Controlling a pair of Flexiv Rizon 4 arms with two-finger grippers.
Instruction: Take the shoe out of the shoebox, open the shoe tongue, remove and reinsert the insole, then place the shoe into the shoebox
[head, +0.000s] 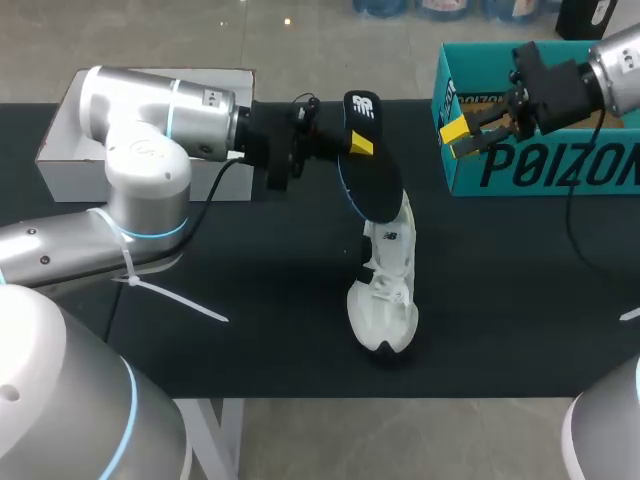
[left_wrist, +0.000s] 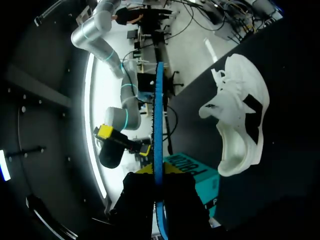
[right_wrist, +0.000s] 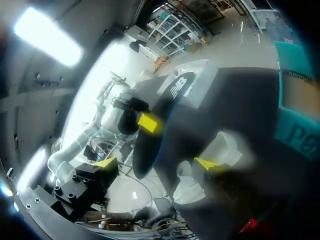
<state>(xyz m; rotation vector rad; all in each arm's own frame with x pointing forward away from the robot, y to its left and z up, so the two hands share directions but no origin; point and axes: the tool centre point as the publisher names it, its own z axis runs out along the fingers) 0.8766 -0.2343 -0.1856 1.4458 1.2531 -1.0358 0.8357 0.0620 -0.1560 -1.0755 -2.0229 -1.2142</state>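
White lace-up sneaker lies mid-desk on the black desk, lengthways front to back. It is out of the teal cardboard shoebox at rear right.

Head view:
- The left claw is clamped near the middle of the dark foam insole with a blue rim.
- The insole is held up and slants down toward the shoe's collar. Can't tell here whether its lower tip touches the shoe.
- The right claw hangs at the shoebox's left end, fingers apart, holding nothing.
- A white open box sits rear left, partly behind the left arm.

Left wrist view:
- The insole is edge-on, a thin blue line running out from the left claw, pinched from both sides.
- The sneaker lies beside it with bare desk showing between them, which the head view doesn't settle.
- The right claw and shoebox are beyond.

Right wrist view:
- The right claw has its tips wide apart and is empty.
- The insole shows its broad face here, not its edge.
- The sneaker is blurred below it, and the shoebox is off to the side.

Risks:
- Nothing holds the shoe, so pushing the insole back in could slide or tip it.
- The insole looks floppy and is gripped near its middle only, so it could buckle at the collar or slip in the pinch.
- The tongue may drop over the opening and block entry.
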